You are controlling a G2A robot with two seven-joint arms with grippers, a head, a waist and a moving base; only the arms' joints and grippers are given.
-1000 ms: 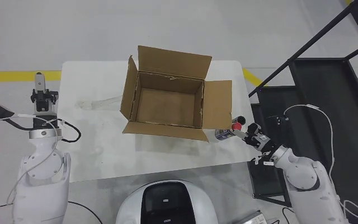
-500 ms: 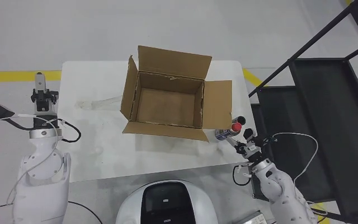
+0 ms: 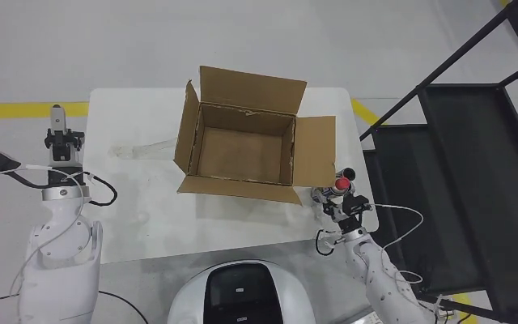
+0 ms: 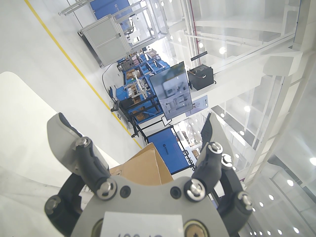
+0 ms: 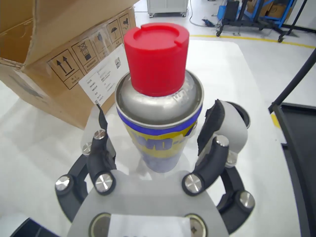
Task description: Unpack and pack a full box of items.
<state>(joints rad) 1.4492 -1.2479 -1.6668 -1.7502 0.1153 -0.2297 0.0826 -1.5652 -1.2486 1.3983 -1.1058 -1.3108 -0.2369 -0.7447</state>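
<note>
1. From above: one open box (image 3: 316, 150) in the middle of the surface (image 3: 137, 202), with nothing inside. One can (image 3: 328, 193) with a red cap, standing by the box's near right corner, with the right tool (image 3: 344, 202) around it. One small dark round thing (image 3: 350, 172) just beside the can, too small to tell what. Left tool (image 3: 61, 139) near the left edge of the surface, well apart from the box.
2. From the left wrist: left tool (image 4: 134, 120) spread wide, holding nothing. One box (image 4: 145, 164) corner past it, over the surface (image 4: 24, 124). Little to go wrong here, unless swung into the box.
3. From the right wrist: right tool (image 5: 158, 109) spread open on both sides of the one can (image 5: 158, 124), not yet squeezing. Could knock the can over if pushed in crooked, being tall and thin. Could let it slip if squeezed too softly, being smooth and round. Could bump the box (image 5: 49, 75) flap close by when lifting. Counted in all: two tools, one box, one can.
</note>
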